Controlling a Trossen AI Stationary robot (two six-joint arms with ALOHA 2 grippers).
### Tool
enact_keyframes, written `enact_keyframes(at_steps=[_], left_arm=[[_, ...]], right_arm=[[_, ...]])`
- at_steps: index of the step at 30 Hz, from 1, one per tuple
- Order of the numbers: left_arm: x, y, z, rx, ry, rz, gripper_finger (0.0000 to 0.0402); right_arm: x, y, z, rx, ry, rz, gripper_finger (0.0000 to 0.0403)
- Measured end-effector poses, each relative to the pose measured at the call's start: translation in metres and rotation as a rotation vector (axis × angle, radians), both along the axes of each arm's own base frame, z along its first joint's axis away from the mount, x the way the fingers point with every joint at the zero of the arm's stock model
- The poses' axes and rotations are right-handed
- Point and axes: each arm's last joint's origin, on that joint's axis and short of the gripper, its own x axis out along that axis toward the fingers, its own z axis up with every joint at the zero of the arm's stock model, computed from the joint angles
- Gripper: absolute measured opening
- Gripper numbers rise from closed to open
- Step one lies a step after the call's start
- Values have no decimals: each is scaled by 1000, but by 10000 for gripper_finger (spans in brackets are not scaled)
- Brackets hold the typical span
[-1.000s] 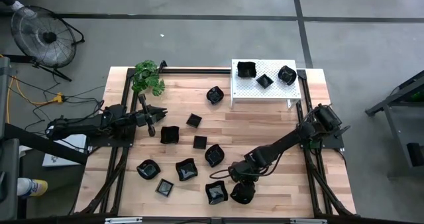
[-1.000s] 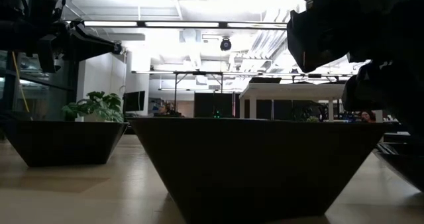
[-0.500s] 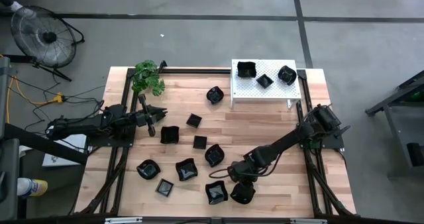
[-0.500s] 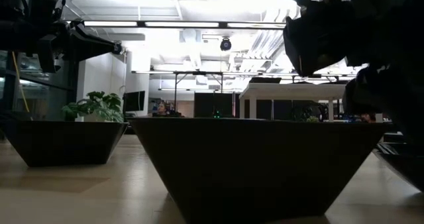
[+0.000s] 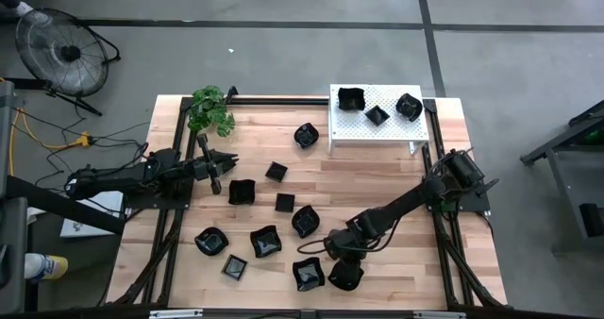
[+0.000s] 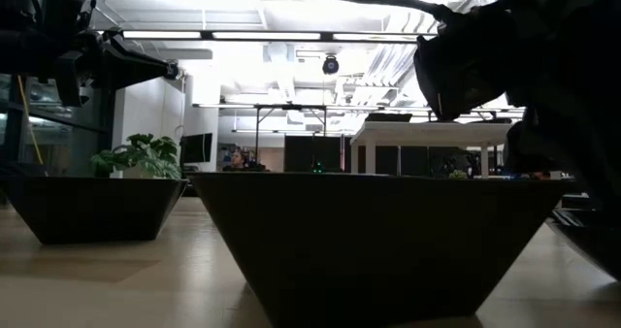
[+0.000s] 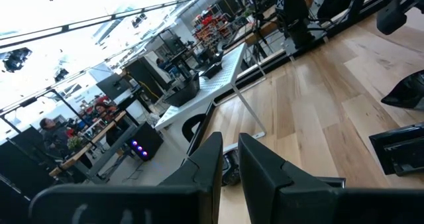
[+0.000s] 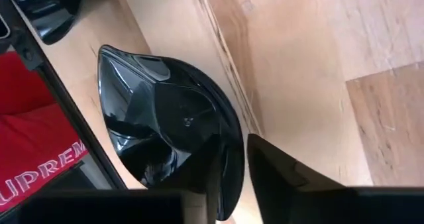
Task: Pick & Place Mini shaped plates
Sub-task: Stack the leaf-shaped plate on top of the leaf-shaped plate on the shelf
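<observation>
Several glossy black mini shaped plates (image 5: 283, 203) lie scattered on the wooden table, and three more sit on the white perforated rack (image 5: 355, 130) at the far right. My right gripper (image 5: 339, 259) reaches down to a rounded plate (image 5: 345, 276) at the table's near edge. This plate fills the right wrist view (image 8: 165, 131), and my right gripper (image 8: 238, 177) is closing on it. My left gripper (image 5: 223, 171) hovers shut over the table's left side beside a square plate (image 5: 242, 192), touching nothing. My right gripper is taking the rounded plate by its rim (image 8: 232, 161), on the side nearest the arm. The rim runs into the narrow gap between the fingers, one finger over the plate's hollow and the other finger (image 8: 285, 177) outside it above the wood. The fingers slant down from above. The plate is not lifted yet.
A small green plant (image 5: 209, 109) stands at the far left corner. A square plate (image 5: 308, 275) lies close to the left of the plate at my right gripper. In the low view, plates (image 6: 374, 241) stand right in front of the camera. Bare wood lies between the rack and the right arm.
My right arm has shifted slightly over the plate at the near edge. The plates on the table and my left arm have stayed where they were.
</observation>
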Motion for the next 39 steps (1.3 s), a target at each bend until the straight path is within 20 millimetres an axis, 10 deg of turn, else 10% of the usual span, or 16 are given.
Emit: enact_keyframes(at_steps=[19,39], left_arm=[[0,0,0,0,0,0,46],[0,0,0,0,0,1,46]], right_arm=[[2,-6,10,20,-32,-4,1],[-45,-57,102,-81,-64,-102,0]])
